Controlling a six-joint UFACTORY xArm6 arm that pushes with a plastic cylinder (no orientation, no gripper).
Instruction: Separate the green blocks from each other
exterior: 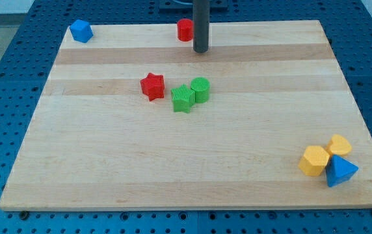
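Two green blocks touch near the board's middle: a green star (183, 99) and a green cylinder (200, 89) just to its upper right. A red star (152, 86) lies close to the left of the green star, apart from it. My tip (201, 50) is on the board toward the view's top, above the green cylinder and well apart from it. A red cylinder (185, 30) stands just left of the rod near the top edge.
A blue block (80, 30) sits at the top left corner of the wooden board (108, 162). At the bottom right, a yellow hexagon (314, 160), a yellow heart-like block (340, 145) and a blue triangle (339, 171) cluster together.
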